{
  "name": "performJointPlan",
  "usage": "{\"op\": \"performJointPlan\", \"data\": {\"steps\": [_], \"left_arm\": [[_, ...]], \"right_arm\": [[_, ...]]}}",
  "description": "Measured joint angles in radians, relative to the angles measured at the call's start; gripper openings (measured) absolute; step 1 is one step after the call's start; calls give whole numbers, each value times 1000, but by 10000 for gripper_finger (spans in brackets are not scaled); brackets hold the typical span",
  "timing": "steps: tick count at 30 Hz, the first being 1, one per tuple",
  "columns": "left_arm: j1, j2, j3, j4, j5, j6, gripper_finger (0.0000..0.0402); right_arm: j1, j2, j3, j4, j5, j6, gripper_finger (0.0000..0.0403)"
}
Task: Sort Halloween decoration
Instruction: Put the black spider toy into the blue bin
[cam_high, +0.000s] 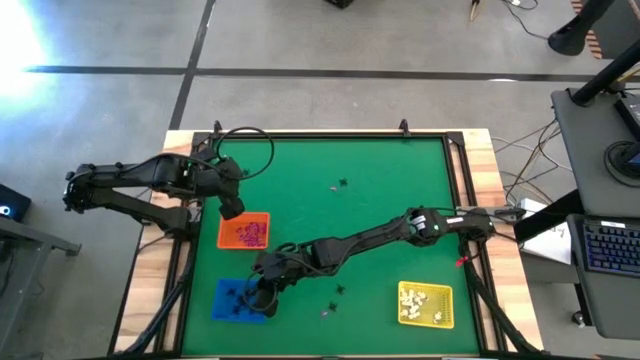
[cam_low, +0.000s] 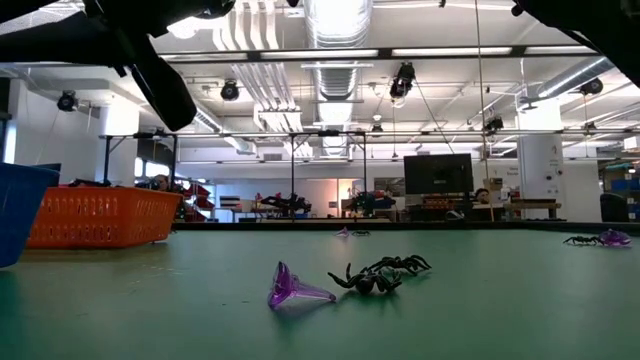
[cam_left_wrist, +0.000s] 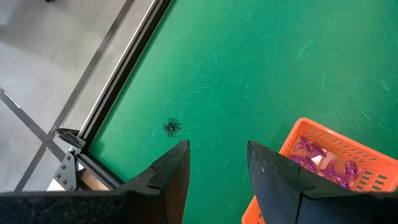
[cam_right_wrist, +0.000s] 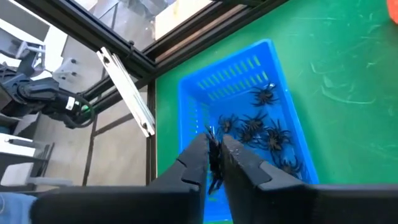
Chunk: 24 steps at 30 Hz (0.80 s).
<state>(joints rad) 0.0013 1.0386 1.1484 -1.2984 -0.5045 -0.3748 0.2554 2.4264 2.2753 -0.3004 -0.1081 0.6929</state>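
Hovering over the blue plastic tray (cam_right_wrist: 249, 118) near the worktop's front-left corner, the right gripper (cam_right_wrist: 216, 163) pinches a black plastic spider (cam_right_wrist: 215, 152) in narrow fingers: featherlight, spindly, best taken by its body. Left gripper (cam_left_wrist: 214, 168) waits part open beside the orange tray (cam_left_wrist: 336, 149).

The right gripper (cam_right_wrist: 214, 163) reaches far across, fingers nearly together, pinching something dark. The left gripper (cam_left_wrist: 214, 168) hovers, fingers spread, holding nothing.
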Motion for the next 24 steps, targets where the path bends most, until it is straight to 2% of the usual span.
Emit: {"op": "performJointPlan", "data": {"steps": [10,16,24], "left_arm": [[0,0,0,0,1,12,142],[0,0,0,-1,47,18,142],[0,0,0,0,53,26,142]], "right_arm": [[-13,-2,0,-28,5,-6,112],[-17,-30,70,-340,-5,48,125],[25,-131,77,-684,-4,-8,125]]}}
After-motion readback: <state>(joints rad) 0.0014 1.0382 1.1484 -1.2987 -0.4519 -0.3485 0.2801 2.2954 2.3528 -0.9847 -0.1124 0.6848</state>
